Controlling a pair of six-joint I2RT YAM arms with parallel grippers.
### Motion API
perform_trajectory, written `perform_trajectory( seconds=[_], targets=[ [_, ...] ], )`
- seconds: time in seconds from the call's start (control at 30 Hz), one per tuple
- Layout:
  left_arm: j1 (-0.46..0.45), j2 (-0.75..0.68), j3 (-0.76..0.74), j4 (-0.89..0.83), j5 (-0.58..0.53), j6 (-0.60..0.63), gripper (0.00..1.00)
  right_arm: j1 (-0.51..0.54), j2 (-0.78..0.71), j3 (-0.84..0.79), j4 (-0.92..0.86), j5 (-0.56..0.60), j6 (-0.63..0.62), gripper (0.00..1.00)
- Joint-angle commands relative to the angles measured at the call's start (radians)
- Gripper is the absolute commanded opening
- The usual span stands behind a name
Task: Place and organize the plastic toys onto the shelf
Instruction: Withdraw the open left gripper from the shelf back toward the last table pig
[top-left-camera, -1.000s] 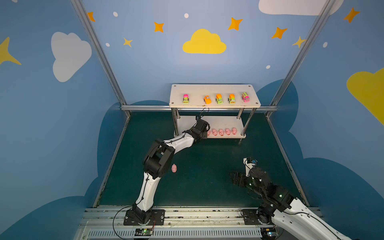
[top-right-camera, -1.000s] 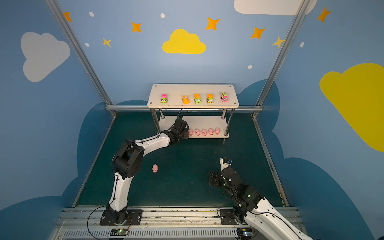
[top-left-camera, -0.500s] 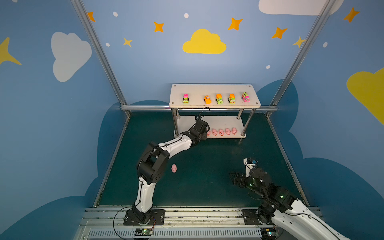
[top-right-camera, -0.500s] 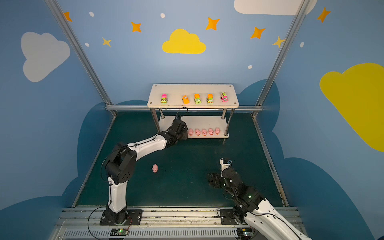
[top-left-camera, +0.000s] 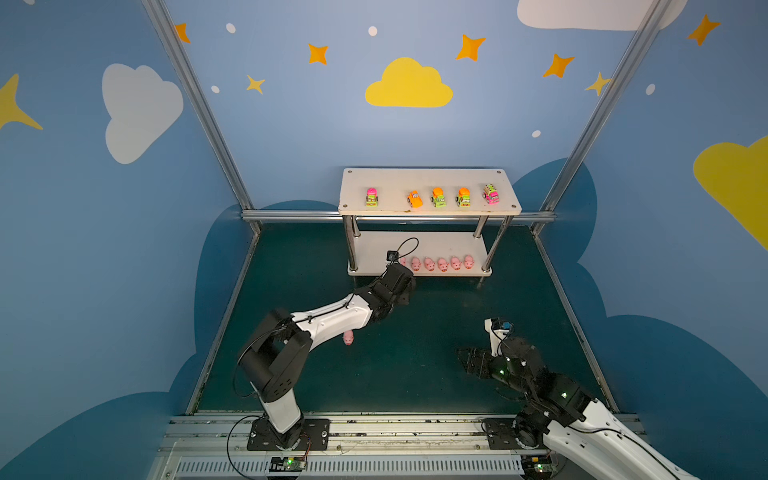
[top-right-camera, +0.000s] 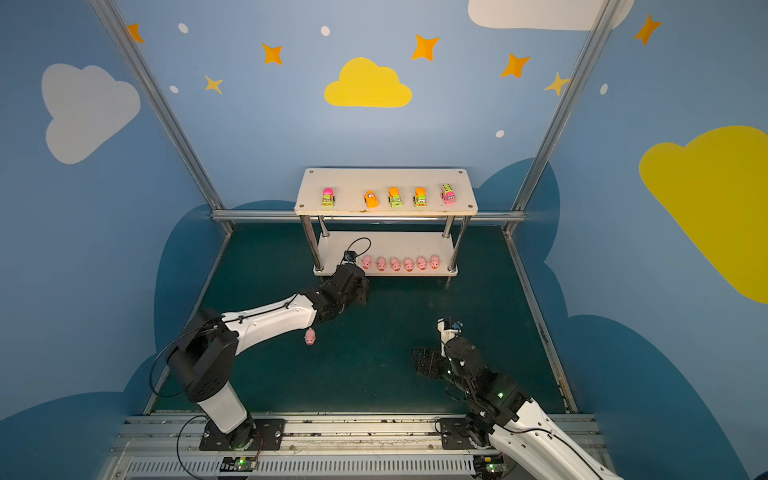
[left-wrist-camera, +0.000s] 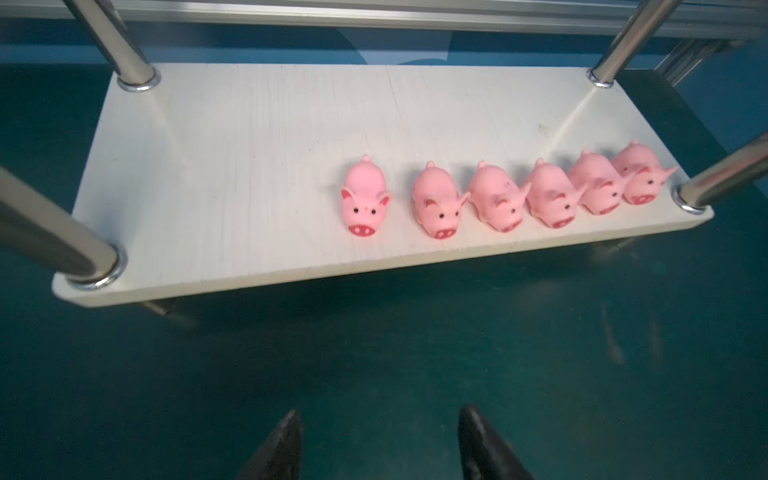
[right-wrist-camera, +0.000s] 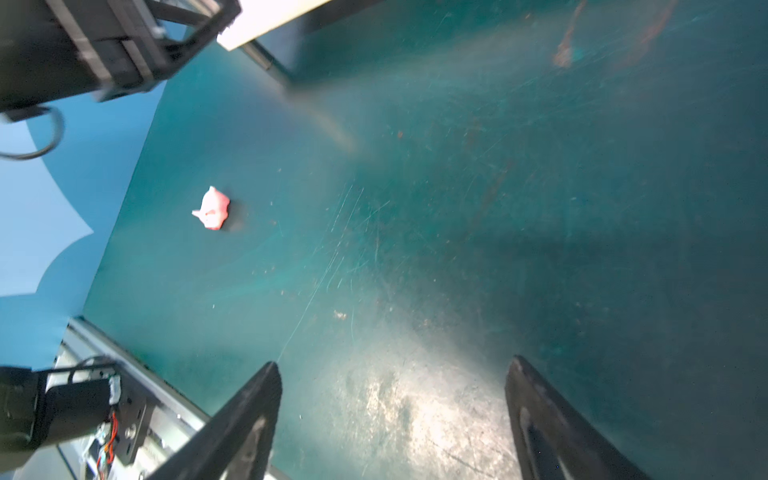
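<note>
Your left arm (top-left-camera: 332, 318) extended toward 1 o'clock, left gripper (left-wrist-camera: 380, 411) short of the shelf (left-wrist-camera: 232, 166), fingers spread, empty; right gripper (right-wrist-camera: 395, 362), low, likewise spread.

- I see a dark green mat (top-left-camera: 415, 374) covering the floor. The right wrist view shows it scuffed, with fine scratches and a bright patch of glare.
- Blue walls (top-left-camera: 83, 257) close in 3 sides, with darker blue cloud shapes along their base.
- The back wall carries 1 yellow cloud (top-left-camera: 408, 85) among orange stars (top-left-camera: 470, 47), and a white cloud (top-left-camera: 139, 110) sits on the left wall.
- 2 slanted aluminium posts (top-left-camera: 199, 108) stand at the rear corners, joined by a horizontal bar (top-left-camera: 291, 215) along the mat's far edge.
- Along my near edge a slotted metal rail (top-left-camera: 395, 434) runs across, with a vented strip (top-left-camera: 395, 467) below it and 2 small boards (top-left-camera: 288, 462) showing green lights.
</note>
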Motion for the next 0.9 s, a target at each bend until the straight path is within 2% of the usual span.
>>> perform_trajectory(
  seconds=[0.0,0.17,0.3,0.53,0.7,0.87],
  targets=[
    [-0.028,-0.125,-0.083,-0.047,-0.09,-0.047,0.62,0.037,-0.003,-0.017,0.04,-0.007,0.024,0.83],
    [-0.077,-0.362,-0.25,-0.159,-0.179,-0.134,0.64,0.122,0.049,-0.02,0.106,0.037,0.046,0.83],
    [-0.108,-0.57,-0.392,-0.255,-0.221,-0.226,0.69,0.187,0.143,-0.008,0.181,0.064,0.052,0.83],
    [-0.152,-0.924,-0.588,-0.389,-0.242,-0.396,0.75,0.267,0.305,0.033,0.299,0.081,0.067,0.83],
    [-0.164,-1.027,-0.649,-0.454,-0.252,-0.447,0.76,0.29,0.373,0.074,0.33,0.083,0.067,0.83],
    [-0.166,-0.988,-0.714,-0.388,-0.215,-0.475,0.76,0.294,0.424,0.1,0.345,0.092,0.059,0.83]
  ],
)
